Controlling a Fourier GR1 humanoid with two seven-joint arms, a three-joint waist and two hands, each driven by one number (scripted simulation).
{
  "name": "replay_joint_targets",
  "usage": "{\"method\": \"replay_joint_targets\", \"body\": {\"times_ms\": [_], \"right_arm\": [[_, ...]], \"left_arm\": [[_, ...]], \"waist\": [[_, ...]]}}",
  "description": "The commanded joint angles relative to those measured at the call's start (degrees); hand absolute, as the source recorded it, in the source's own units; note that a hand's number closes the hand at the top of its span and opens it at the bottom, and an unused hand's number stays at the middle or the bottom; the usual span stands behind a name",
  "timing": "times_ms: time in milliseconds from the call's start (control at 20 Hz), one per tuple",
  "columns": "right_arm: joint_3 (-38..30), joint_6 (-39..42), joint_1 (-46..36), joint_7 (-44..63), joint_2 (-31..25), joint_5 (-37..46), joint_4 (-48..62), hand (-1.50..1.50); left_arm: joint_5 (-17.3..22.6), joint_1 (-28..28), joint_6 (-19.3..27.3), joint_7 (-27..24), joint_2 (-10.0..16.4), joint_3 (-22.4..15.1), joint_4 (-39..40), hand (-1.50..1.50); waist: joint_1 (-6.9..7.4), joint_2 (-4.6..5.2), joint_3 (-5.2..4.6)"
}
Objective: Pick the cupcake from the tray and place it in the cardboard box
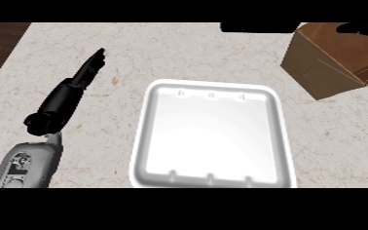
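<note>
Cupcake: it shows nowhere in the head view, so its place, its long axis and which way it points cannot be told, nor how it lies relative to the hand. The tray (140, 141), white with rounded corners, lies flat on the tabletop (179, 48), with small ridges along its far and near walls. Left of the tray and apart from it, the left hand (64, 100) is released. Its black fingers are straight and close together, pointing away from the robot and slightly toward the tray's side, grasping nothing. The cardboard box (327, 61) stands beyond the tray's far right corner, apart from it and turned at an angle to it. A dark shape (259, 27) sits at the tabletop's far edge, beyond the tray; what it is cannot be told.
</note>
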Motion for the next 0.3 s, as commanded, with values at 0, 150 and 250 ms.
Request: {"method": "replay_joint_targets", "body": {"times_ms": [0,150,250], "right_arm": [[-8.18,-1.88,-0.22,3.47,-2.1,-7.38,3.1,-1.5],[-10.76,-1.39,3.19,1.51,-6.06,-9.43,4.67,-1.5],[-10.84,-4.69,4.19,-0.81,-4.72,-9.53,4.1,-1.5]], "left_arm": [[-1.84,0.93,1.52,1.08,-1.38,-1.7,-1.78,0.0],[-0.38,0.64,-0.15,0.94,-0.62,-1.16,-3.31,0.0],[0.27,-0.76,-0.65,3.96,-1.78,-2.17,-3.98,0.0]], "waist": [[0.24,-0.01,-0.06],[1.2,0.63,0.05],[1.32,0.64,0.03]]}}
